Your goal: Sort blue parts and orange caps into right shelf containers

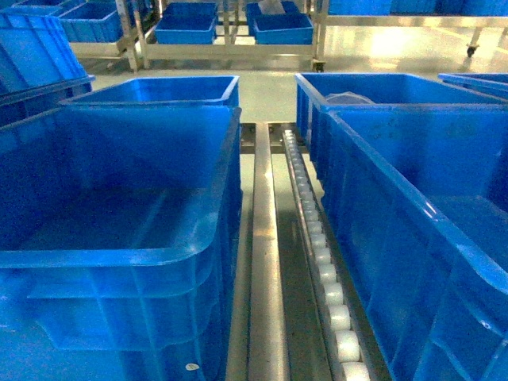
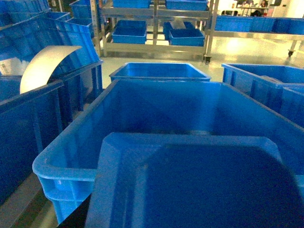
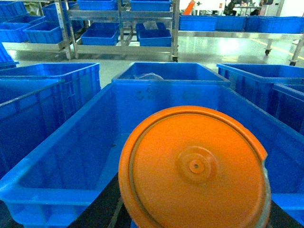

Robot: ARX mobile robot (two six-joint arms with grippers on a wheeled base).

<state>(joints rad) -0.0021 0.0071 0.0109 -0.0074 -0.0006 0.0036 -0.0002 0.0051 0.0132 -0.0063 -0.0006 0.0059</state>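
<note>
A large blue part [image 2: 199,185] fills the lower left wrist view, close to the camera, and my left gripper [image 2: 190,213] is shut on it. Only a dark finger [image 2: 76,219] shows at the bottom left. It hangs over a deep blue container [image 2: 61,164] that looks empty. In the right wrist view an orange cap [image 3: 192,168] faces the camera flat side on. My right gripper [image 3: 194,213] is shut on it, above another blue container [image 3: 52,166]. The head view shows the right shelf container [image 1: 397,206] and the shelf rollers [image 1: 321,262], but neither gripper.
A second deep blue bin [image 1: 119,198] stands left of the steel rail [image 1: 266,262]. More bins [image 1: 159,89] sit behind both. A curved white sheet [image 2: 45,66] rests in a bin at the left. Racks with bins [image 3: 118,33] stand across the aisle.
</note>
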